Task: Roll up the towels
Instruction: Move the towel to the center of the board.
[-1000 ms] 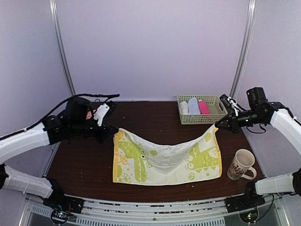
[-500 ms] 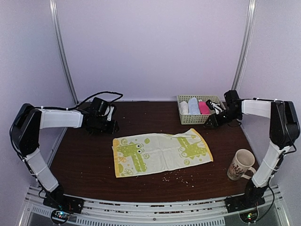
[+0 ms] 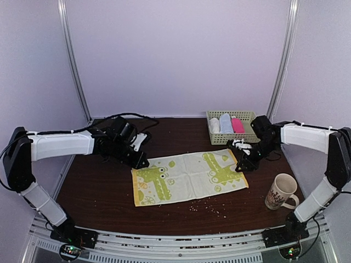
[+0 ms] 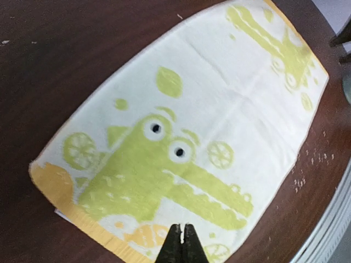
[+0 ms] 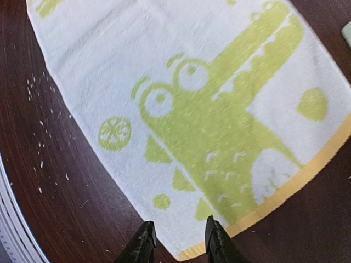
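yellow-green towel (image 3: 189, 176) spread flat, not yet rolled

lies print-up on the dark table (image 3: 98, 192) between the two arms, near the basket (image 3: 253, 138) and short of the mug (image 3: 281, 192); looks light, thin and limp, so likely to sag and crease when lifted and to drag on the wood rather than slide as one piece; probably best pinched at both corners of one short yellow hem together, to keep the first turn straight and tight; at the left-hand hem, a tight-shut left gripper (image 4: 181, 230) right over the edge, with no telling whether any cloth sits in the pinch; at the right-hand hem, a part-open right gripper (image 5: 179, 227) holding nothing, tips just beside the corner
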You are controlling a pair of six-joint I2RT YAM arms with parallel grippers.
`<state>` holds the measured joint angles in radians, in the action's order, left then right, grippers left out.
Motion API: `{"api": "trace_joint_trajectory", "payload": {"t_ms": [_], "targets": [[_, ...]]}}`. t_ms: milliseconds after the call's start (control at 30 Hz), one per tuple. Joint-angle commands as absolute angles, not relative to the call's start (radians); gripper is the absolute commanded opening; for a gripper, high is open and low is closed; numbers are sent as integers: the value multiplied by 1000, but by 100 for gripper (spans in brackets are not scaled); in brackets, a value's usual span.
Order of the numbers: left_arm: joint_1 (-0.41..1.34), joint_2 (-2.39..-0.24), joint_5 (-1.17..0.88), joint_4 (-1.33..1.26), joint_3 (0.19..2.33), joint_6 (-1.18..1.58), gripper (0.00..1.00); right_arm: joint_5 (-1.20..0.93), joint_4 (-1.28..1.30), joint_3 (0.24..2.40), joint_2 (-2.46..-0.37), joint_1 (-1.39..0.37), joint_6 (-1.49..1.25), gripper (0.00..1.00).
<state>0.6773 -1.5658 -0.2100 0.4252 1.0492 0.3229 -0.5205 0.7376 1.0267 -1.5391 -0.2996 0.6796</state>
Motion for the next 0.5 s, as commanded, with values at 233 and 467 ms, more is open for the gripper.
{"api": "trace_joint_trajectory", "payload": {"t_ms": [233,467], "targets": [[712,-1661,-363,464,896,299,0,-277,702,967,-1664,-409,692,25],[712,-1697,-306,528,875,289,0,-223,748,914,-1662,-477,708,25]]}}
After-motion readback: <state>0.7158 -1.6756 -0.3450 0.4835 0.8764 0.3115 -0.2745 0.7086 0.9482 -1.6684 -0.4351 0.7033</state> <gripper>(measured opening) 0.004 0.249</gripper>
